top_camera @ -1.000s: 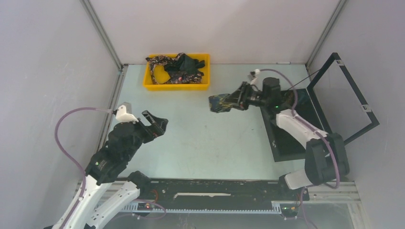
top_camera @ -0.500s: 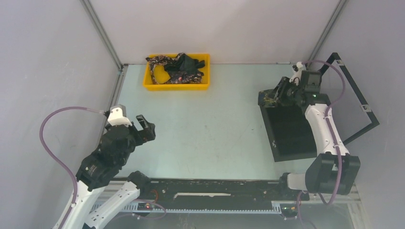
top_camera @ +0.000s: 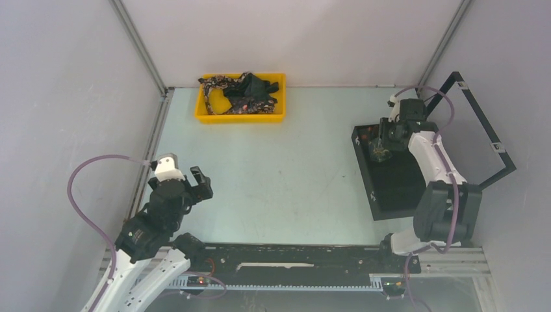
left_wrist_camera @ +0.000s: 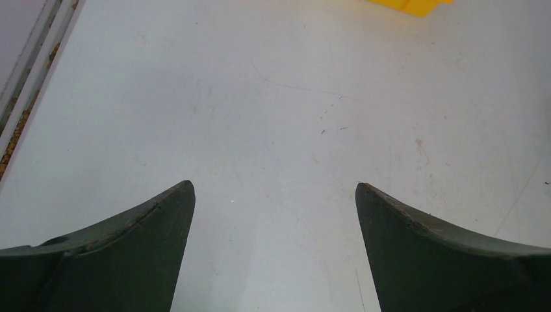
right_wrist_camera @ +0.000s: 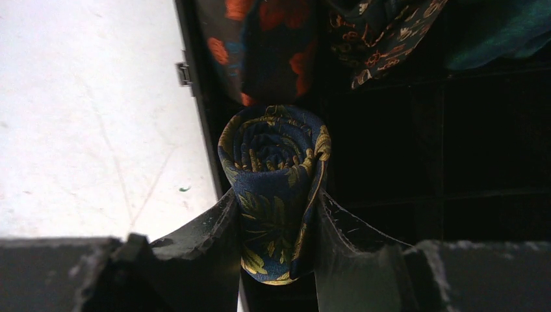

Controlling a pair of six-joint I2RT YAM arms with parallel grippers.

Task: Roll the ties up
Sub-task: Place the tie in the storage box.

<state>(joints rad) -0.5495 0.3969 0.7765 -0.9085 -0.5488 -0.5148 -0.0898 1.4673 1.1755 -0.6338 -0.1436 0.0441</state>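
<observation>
Right gripper (right_wrist_camera: 276, 198): closed snugly on a rolled tie (right_wrist_camera: 273, 149), navy with gold leaf print, coil end facing the wrist camera. It hangs low over the far left part of the black box (top_camera: 390, 195), at the right side of the table (top_camera: 292, 169), just inside the box's left wall.

Left gripper (left_wrist_camera: 275, 195): fingers spread wide, nothing between them, over bare table at the near left.

Risks, as I judge them:
- The coil seems to be held together only by the squeeze. Let go too high, and it may spring loose and unwind.
- The roll is close to the box wall and a divider. Lowered off-centre, it could perch on an edge or straddle two compartments.
- Cloth in the cells just beyond could snag it.

Counts:
- Rolls in grip: one.
- Other cloth pieces in the box, by the right wrist view: three, namely the red-flowered piece (right_wrist_camera: 260, 39), the gold-paisley piece (right_wrist_camera: 383, 32) and the teal piece (right_wrist_camera: 500, 32). Whether each is rolled, I cannot tell.
- Boxes: one, lid open.
- Yellow tray (top_camera: 240, 117): one, far left, holding a heap of ties (top_camera: 242, 91). Number unclear, but more than one.
</observation>
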